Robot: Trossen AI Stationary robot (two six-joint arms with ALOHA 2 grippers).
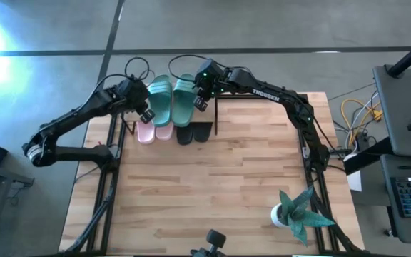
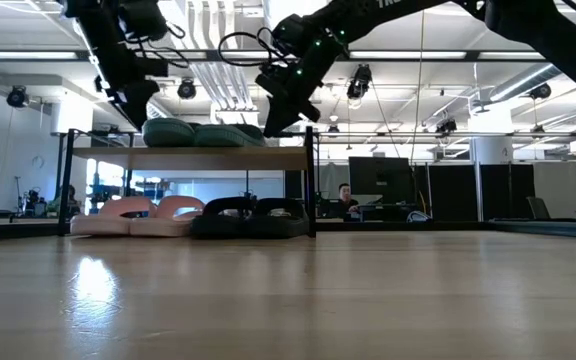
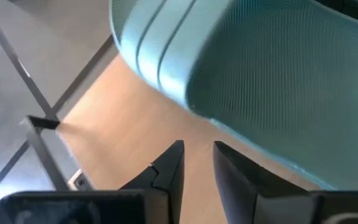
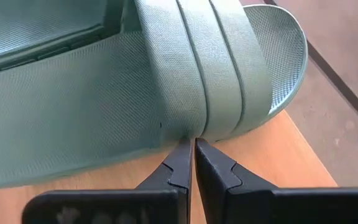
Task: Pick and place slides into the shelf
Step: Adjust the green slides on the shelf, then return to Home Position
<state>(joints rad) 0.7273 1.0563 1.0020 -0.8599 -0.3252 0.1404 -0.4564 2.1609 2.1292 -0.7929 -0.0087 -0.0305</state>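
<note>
The shelf [image 2: 198, 158] stands at the table's far left. Two teal slides [image 1: 161, 100] [image 1: 184, 98] lie flat on its top board, side by side. Under the board, two pink slides [image 2: 138, 215] and two black slides [image 2: 253, 215] rest on the table. My left gripper [image 3: 197, 163] hovers by the left teal slide's outer edge [image 3: 253, 93], its fingers a narrow gap apart. My right gripper [image 4: 191, 149] is shut at the right teal slide's [image 4: 166, 74] outer side. My left gripper: I cannot tell whether a fingertip [image 3: 219, 149] touches the left teal slide's sole edge. My right gripper has its shut fingertips [image 4: 182, 152] against the right teal slide's outer side, where the ribbed strap meets the sole [image 4: 194, 127]. It comes slanting down from the table's right. The slide lies flat on the shelf's top board.
A potted plant [image 1: 295, 210] stands at the table's near right corner. Cables [image 1: 138, 68] loop behind the shelf. The shelf's black corner post [image 1: 216, 114] stands just beside my right gripper. The tabletop's middle [image 1: 212, 193] is bare wood.
</note>
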